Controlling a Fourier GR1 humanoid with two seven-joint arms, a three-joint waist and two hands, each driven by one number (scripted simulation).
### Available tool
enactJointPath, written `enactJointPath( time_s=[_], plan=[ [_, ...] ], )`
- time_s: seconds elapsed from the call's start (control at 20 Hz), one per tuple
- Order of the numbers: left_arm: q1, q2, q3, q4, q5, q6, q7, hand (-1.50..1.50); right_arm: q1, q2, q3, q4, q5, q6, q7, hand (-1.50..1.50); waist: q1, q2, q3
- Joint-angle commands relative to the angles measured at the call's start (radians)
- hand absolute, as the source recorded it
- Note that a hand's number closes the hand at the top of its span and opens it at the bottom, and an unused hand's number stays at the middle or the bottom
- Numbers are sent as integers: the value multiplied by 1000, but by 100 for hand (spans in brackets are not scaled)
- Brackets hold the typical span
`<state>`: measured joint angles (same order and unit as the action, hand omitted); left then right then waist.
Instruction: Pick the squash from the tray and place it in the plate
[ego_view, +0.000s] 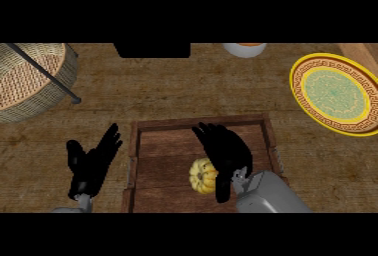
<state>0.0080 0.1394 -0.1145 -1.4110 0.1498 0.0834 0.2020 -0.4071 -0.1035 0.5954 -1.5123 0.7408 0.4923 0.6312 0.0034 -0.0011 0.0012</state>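
The right hand (225, 155) hangs over the wooden tray (198, 122), fingers straight, beside the yellow squash (202, 175) lying in it. The left hand (92, 162) rests open left of the tray. The patterned yellow plate (336, 92) sits far right; a wicker basket (33, 80) upper left.

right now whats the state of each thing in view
squash: lying in the tray, not lifted
tray: holds only the squash
plate: bare, nothing on it
right hand: open, over the squash
left hand: open, resting left of tray
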Motion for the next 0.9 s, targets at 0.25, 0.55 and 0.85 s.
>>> enactJointPath(
  time_s=[0.25, 0.55, 0.85],
  plan=[
    [-30, -4, 20, 9, -9, -20, 19, 0, 25, -98, 40, 89, 102, 15, -217, 150, -1, 2, -1],
    [17, 9, 52, 5, -6, -76, -30, 0, 44, 27, 41, 43, 205, 22, -169, 150, -1, 1, -1],
    [5, -15, 36, 1, -32, -30, 4, 0, -37, 17, -158, 102, 238, -213, -177, 150, 0, 5, 0]
  ],
)
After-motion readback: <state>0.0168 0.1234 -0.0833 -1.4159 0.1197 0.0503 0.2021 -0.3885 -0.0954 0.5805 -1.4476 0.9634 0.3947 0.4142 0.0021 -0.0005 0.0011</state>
